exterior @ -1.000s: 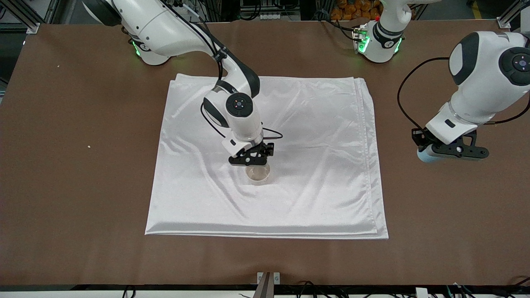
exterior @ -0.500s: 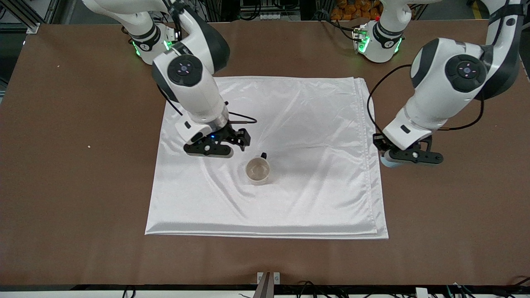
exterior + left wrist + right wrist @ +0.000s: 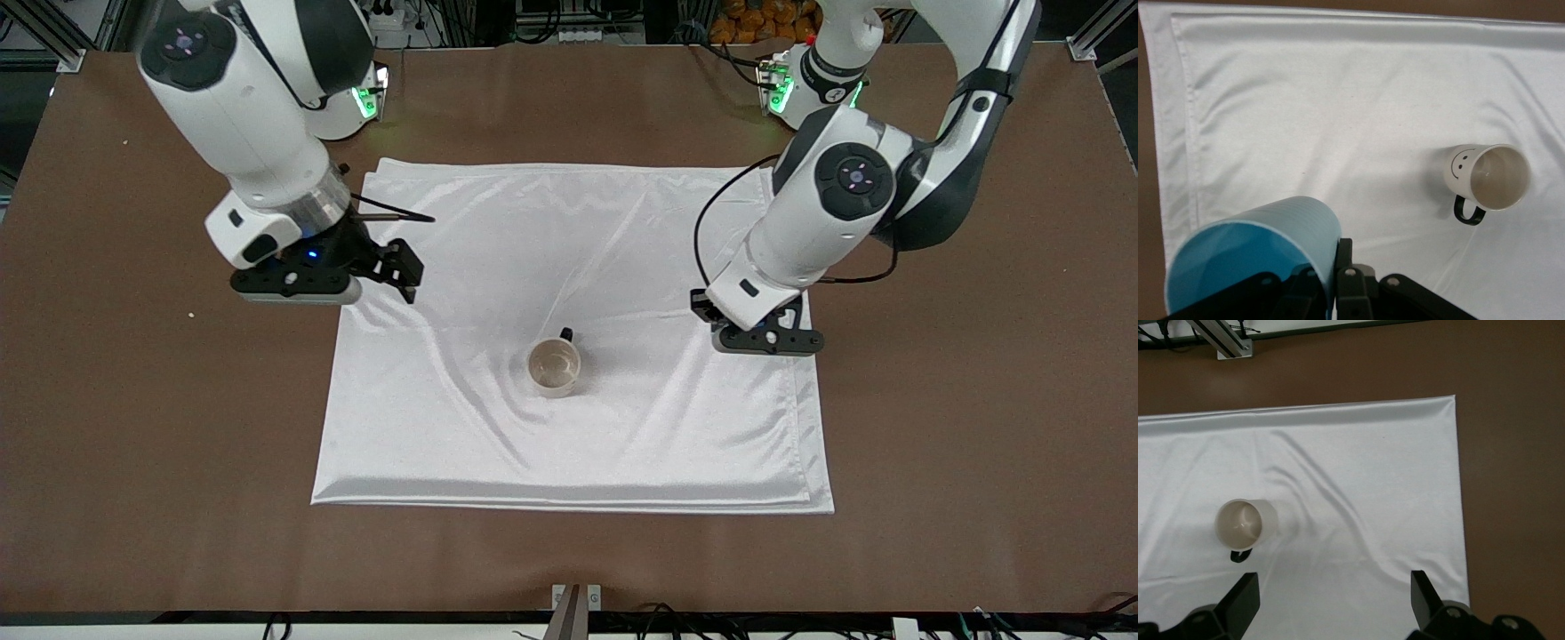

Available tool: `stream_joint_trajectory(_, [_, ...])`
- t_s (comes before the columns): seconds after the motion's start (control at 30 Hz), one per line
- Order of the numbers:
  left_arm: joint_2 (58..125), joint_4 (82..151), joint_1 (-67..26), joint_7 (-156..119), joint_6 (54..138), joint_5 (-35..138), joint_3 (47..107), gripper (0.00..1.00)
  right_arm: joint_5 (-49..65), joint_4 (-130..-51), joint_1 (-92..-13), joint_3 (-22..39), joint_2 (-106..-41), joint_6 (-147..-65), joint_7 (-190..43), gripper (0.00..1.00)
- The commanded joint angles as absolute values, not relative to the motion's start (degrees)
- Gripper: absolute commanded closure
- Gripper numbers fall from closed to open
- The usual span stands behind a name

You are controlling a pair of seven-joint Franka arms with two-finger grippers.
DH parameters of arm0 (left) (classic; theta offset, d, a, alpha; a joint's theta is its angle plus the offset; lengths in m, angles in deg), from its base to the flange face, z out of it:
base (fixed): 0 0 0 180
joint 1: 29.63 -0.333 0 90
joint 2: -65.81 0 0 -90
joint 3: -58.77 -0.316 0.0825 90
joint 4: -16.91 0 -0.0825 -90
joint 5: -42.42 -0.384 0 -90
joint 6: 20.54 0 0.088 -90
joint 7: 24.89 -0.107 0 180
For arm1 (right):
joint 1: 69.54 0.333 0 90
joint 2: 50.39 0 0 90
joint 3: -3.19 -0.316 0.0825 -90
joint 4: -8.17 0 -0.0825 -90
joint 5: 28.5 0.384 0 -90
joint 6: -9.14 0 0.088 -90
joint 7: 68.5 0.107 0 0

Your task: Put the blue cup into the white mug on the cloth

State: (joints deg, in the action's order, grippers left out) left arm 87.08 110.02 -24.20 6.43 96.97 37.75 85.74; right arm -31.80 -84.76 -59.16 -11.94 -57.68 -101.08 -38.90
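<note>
Front view: mug (image 3: 554, 366) stands mid-frame on cloth (image 3: 622, 240); left gripper (image 3: 766, 340), right of it, clamps cup (image 3: 1251, 257); right gripper (image 3: 298, 286), upper left, fingers apart

Both arms are glossy white moulded shells with rounded joint housings, broken by black bands and black oval caps; each cap carries a small ring of dots around a pinkish or bluish centre mark. The round bases glow green along their lower rims. A thin black cable loops out from each forearm and back in near the wrist. The right arm has a silvery metal ring just above its black two-finger gripper (image 3: 298, 286), where a small blue light shines (the left arm shows no such light). The left arm's black two-finger gripper (image 3: 766, 341) is a flat bar studded with pale screw heads.
</note>
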Motion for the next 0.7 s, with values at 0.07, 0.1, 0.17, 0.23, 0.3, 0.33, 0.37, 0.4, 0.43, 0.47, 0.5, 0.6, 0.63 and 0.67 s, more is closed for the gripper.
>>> stream_joint_trajectory(0.07, [97.3, 99.2, -17.2, 18.9, 95.9, 31.6, 86.4, 1.0, -30.5, -87.7, -64.0, -11.4, -51.8, -95.3, -49.3, 0.0])
stream_joint_trajectory(0.1, [98.4, 98.3, -16.3, 20.4, 95.9, 30.7, 86.4, 1.0, -30.5, -87.7, -65.0, -11.4, -51.4, -94.7, -49.6, 0.0])
stream_joint_trajectory(0.17, [100.3, 96.4, -14.7, 22.9, 95.9, 29.2, 86.4, 1.0, -30.4, -87.7, -66.5, -11.4, -50.5, -93.6, -49.8, 0.0])
stream_joint_trajectory(0.23, [102.0, 94.6, -13.3, 24.3, 96.4, 28.6, 86.4, 1.0, -30.3, -87.7, -66.9, -11.0, -49.6, -92.6, -49.8, 0.0])
stream_joint_trajectory(0.3, [103.7, 93.1, -11.9, 25.4, 96.6, 28.6, 86.2, 1.0, -30.3, -87.7, -67.0, -10.0, -48.9, -91.8, -49.8, 0.0])
stream_joint_trajectory(0.33, [104.4, 92.4, -11.0, 25.7, 96.6, 28.5, 86.0, 1.0, -30.3, -87.7, -67.3, -9.7, -48.6, -91.7, -49.8, 0.0])
stream_joint_trajectory(0.37, [105.0, 91.8, -10.0, 26.2, 96.8, 28.5, 85.8, 1.0, -30.3, -87.7, -67.8, -9.6, -48.3, -91.6, -49.8, 0.0])
stream_joint_trajectory(0.4, [105.8, 91.0, -9.1, 26.7, 97.0, 28.5, 85.6, 1.0, -30.2, -87.6, -68.2, -9.2, -47.8, -91.5, -49.8, 0.0])
stream_joint_trajectory(0.43, [106.4, 90.4, -8.3, 27.0, 97.3, 28.4, 85.3, 1.0, -30.2, -87.6, -68.2, -8.8, -47.5, -91.6, -49.8, 0.0])
stream_joint_trajectory(0.47, [107.0, 89.9, -7.4, 27.1, 97.8, 28.2, 84.7, 1.0, -29.8, -87.7, -68.2, -8.2, -47.2, -91.5, -49.9, 0.0])
stream_joint_trajectory(0.5, [107.6, 89.3, -6.0, 27.4, 98.5, 28.0, 83.6, 1.0, -29.5, -87.7, -68.2, -7.3, -47.1, -91.5, -50.1, 0.0])
stream_joint_trajectory(0.6, [108.7, 88.2, -1.9, 29.0, 100.7, 28.0, 79.4, 1.0, -28.8, -87.6, -68.2, -5.5, -47.0, -91.6, -54.2, 0.0])
stream_joint_trajectory(0.63, [109.2, 87.9, -0.5, 29.7, 101.4, 28.0, 77.9, 1.0, -28.8, -87.5, -68.2, -4.7, -47.0, -91.6, -56.5, 0.0])
stream_joint_trajectory(0.67, [109.7, 87.8, 0.9, 30.3, 102.3, 28.1, 76.4, 1.0, -28.7, -87.5, -68.3, -3.6, -47.0, -91.7, -59.3, 0.0])
